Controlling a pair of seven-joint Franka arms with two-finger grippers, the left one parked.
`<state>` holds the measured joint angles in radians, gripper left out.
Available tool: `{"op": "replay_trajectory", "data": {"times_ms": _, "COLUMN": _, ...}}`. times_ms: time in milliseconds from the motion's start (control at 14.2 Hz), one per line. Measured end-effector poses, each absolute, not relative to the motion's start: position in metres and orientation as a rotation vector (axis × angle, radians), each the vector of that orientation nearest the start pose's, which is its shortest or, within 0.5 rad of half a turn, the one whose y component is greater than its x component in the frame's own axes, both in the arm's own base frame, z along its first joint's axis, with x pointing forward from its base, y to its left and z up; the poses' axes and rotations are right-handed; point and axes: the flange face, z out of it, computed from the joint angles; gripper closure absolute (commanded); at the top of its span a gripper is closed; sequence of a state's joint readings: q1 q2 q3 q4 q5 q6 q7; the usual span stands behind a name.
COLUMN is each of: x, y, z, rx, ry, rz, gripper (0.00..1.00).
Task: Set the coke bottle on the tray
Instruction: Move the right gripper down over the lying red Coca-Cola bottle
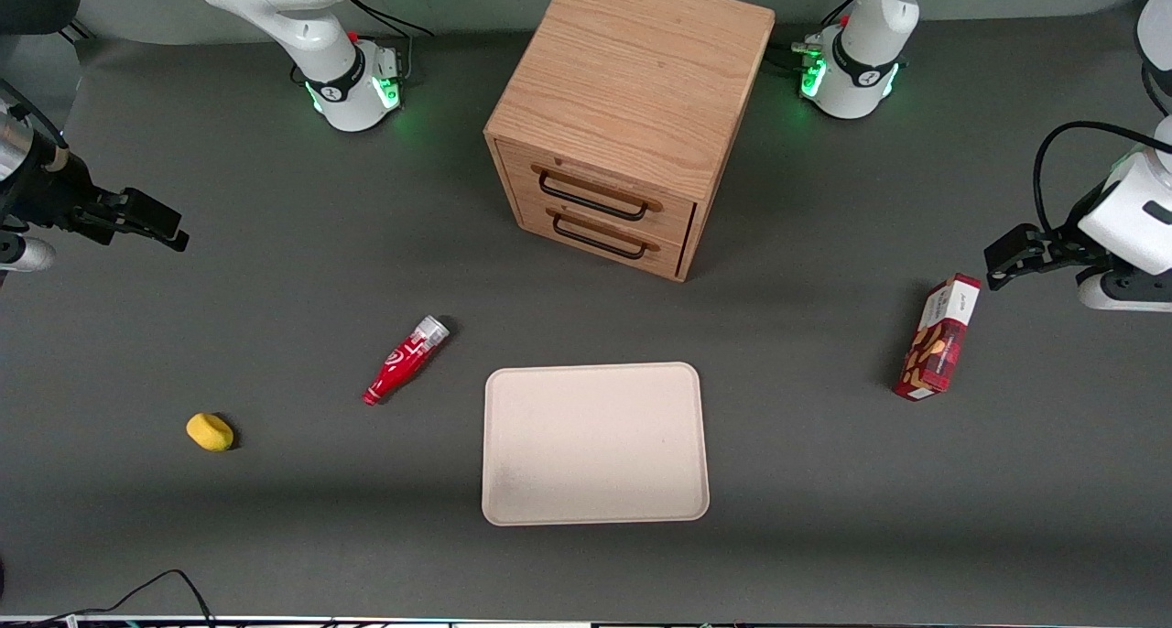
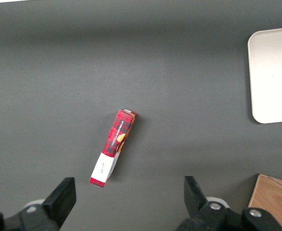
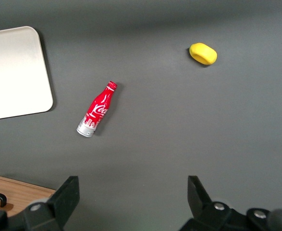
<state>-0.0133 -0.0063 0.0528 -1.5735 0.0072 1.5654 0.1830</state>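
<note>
The coke bottle [image 1: 404,360] lies on its side on the dark table, beside the tray and toward the working arm's end; its silver base points toward the drawer cabinet. It also shows in the right wrist view [image 3: 97,109]. The pale beige tray [image 1: 595,443] lies flat near the front camera, with nothing on it; two corners show in the right wrist view [image 3: 16,72]. My right gripper [image 1: 156,222] hangs high at the working arm's end of the table, well apart from the bottle. Its fingers [image 3: 69,192] are wide open and hold nothing.
A wooden two-drawer cabinet [image 1: 623,124] stands farther from the front camera than the tray. A small yellow object [image 1: 210,431] lies toward the working arm's end, near the front camera. A red-and-white snack box [image 1: 938,337] lies toward the parked arm's end.
</note>
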Motion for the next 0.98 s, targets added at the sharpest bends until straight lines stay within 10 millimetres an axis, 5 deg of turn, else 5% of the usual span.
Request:
{"op": "replay_trajectory", "data": {"times_ms": 352, "x": 0.553, "y": 0.023, "z": 0.621, "rx": -3.128, "ry": 0.225, "rz": 0.019, "gripper": 0.0}}
{"op": "replay_trajectory", "data": {"times_ms": 633, "x": 0.571, "y": 0.031, "z": 0.584, "rx": -3.128, "ry": 0.211, "rz": 0.068, "gripper": 0.0}}
{"op": "replay_trajectory", "data": {"times_ms": 984, "x": 0.603, "y": 0.097, "z": 0.516, "rx": -3.081, "ry": 0.45, "rz": 0.068, "gripper": 0.0}}
